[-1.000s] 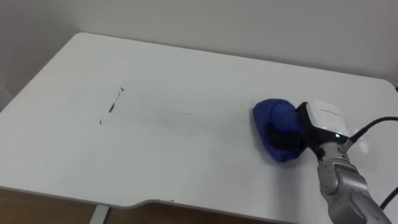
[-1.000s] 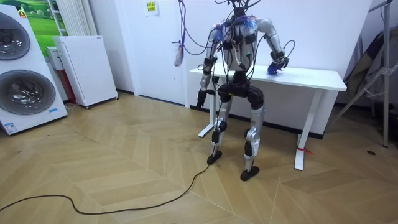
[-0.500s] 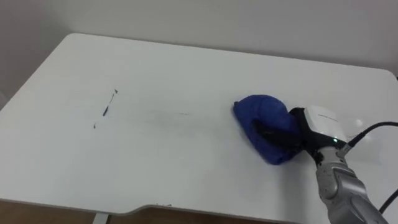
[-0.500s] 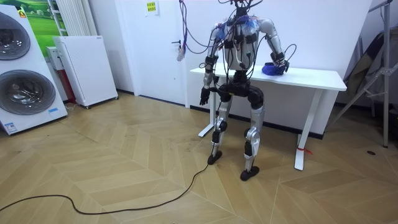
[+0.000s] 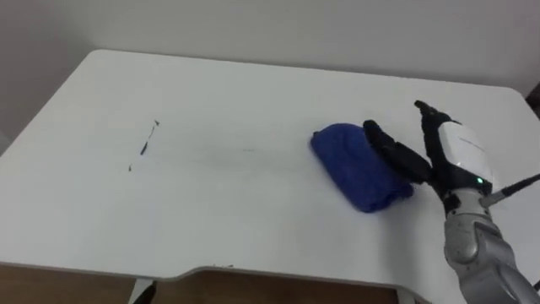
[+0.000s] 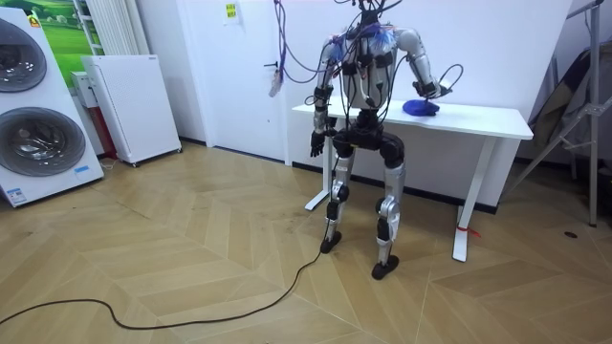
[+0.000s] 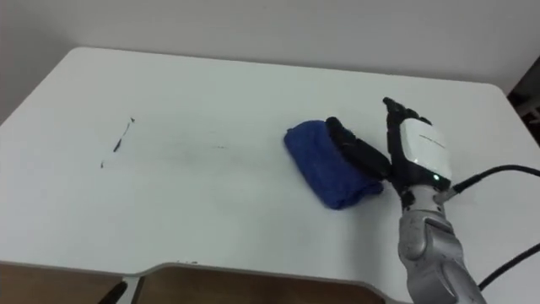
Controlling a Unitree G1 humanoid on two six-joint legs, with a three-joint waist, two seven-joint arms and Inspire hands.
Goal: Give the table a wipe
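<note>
One blue cloth (image 5: 356, 173) lies bunched on the white table (image 5: 253, 93) in the left eye view, right of the table's middle. The robot's right hand (image 5: 460, 152) comes in from the lower right, just beside the cloth's right end. Its dark fingers (image 5: 392, 150) are stretched out nearly straight and spread, their tips clear of the cloth and only the thumb over its right side, so the hand has hold of nothing. A few short dark marks (image 5: 143, 149) show on the table's left part, well apart from the cloth, with a faint grey smear (image 5: 240, 153) between marks and cloth.

From the right eye view the cloth (image 7: 327, 173) sits the same way. The thumb is over its right edge, and the fingers stand up, apart from it. The dark marks (image 7: 118, 142) lie far to the left.

In the room view the robot stands upright at the table's (image 6: 483, 121) near long side, facing it. Its right arm reaches over the top toward the cloth (image 6: 421, 108). The left hand (image 6: 314, 146) hangs beside its hip; it is open. A washing machine (image 6: 33, 110) and a white cabinet (image 6: 129, 105) stand at the room view's left.
</note>
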